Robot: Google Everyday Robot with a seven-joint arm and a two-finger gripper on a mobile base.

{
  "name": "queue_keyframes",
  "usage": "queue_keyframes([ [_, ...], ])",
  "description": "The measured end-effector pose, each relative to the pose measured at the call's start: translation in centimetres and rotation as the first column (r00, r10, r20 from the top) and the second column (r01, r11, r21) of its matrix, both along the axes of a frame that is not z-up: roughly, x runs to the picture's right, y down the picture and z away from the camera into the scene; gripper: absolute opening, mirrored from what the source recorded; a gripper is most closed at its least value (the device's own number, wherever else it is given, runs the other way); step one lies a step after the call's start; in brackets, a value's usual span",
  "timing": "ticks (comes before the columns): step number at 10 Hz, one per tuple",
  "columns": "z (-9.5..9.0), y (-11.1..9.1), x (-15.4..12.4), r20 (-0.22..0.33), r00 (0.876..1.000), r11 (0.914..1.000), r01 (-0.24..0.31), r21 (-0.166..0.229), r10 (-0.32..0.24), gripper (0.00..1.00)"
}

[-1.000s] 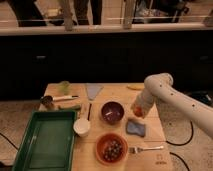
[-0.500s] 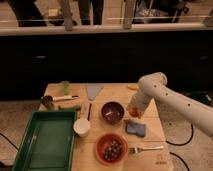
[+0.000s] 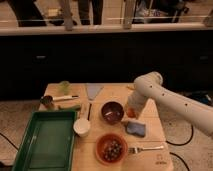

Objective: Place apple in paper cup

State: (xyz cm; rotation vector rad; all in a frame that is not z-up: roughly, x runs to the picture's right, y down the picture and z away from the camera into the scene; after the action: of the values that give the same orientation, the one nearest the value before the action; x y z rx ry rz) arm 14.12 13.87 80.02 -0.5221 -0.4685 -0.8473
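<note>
Gripper [image 3: 131, 113] is squeezed shut on the apple [image 3: 130, 113], just right of the purple bowl [image 3: 112, 111].
Your paper cup [image 3: 81, 126] sits past that bowl; you could bump it, or miss the narrow rim.

Gripper [image 3: 131, 113], shut on apple [image 3: 130, 113], positioned right of purple bowl [image 3: 112, 111]. Way to paper cup [image 3: 82, 127] blocked by bowl; bare wood left between.

Green tray [image 3: 46, 142], purple bowl [image 3: 112, 111], orange bowl [image 3: 111, 148], fork [image 3: 146, 148], blue cloth [image 3: 136, 129] on wooden table [image 3: 150, 161].
</note>
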Motion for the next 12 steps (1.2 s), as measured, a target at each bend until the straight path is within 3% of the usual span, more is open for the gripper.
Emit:
queue_keyframes([
  [7,-1.6,0.2,-3.7,0.037,0.996,0.9963,0.086,0.003,-0.086,0.01],
  [12,-1.8,0.6,-5.5,0.062,0.989,0.9908,0.135,-0.01,-0.134,0.01],
])
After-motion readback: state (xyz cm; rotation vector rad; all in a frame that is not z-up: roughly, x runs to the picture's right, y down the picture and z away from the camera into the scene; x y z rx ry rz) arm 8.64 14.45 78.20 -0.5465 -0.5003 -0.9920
